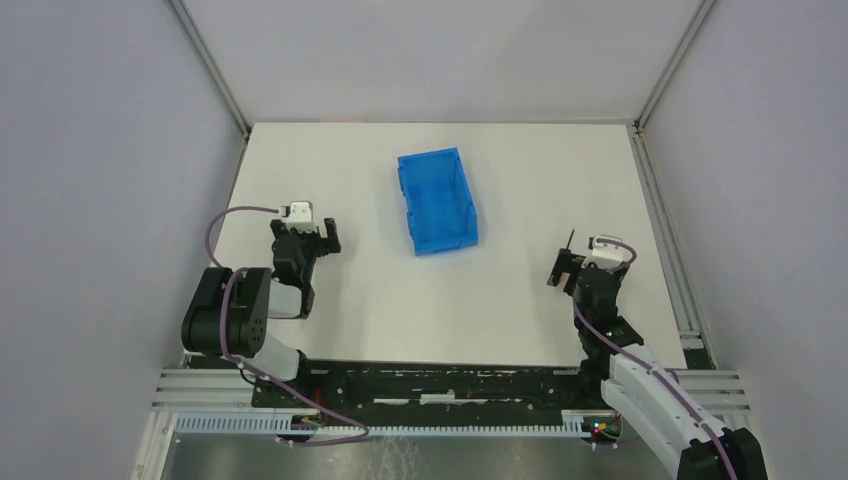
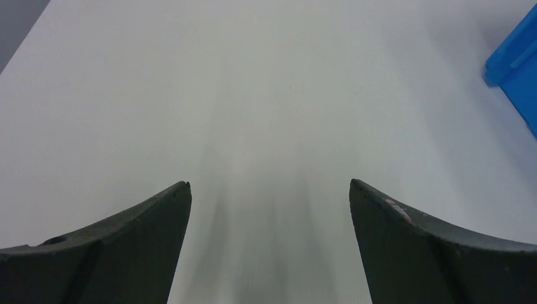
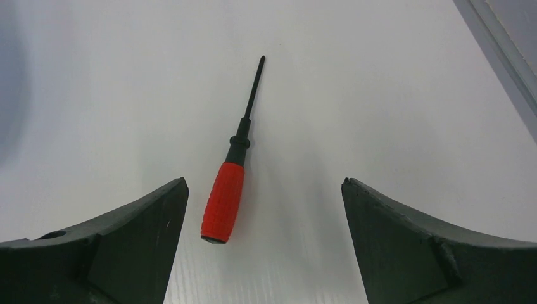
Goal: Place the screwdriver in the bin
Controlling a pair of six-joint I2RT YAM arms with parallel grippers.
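Clearly ungripped — screwdriver (image 3: pixel 223 201) on table (image 3: pixel 380 95) between jaws of right gripper (image 3: pixel 265 182) — wide apart, empty.

The bin (image 1: pixel 438 202) stands on the table (image 1: pixel 520 310) just above the overhead frame's centre, the screwdriver (image 3: pixel 223 201) lying to its lower right, well apart, between the right gripper's (image 3: pixel 264 182) fingers.
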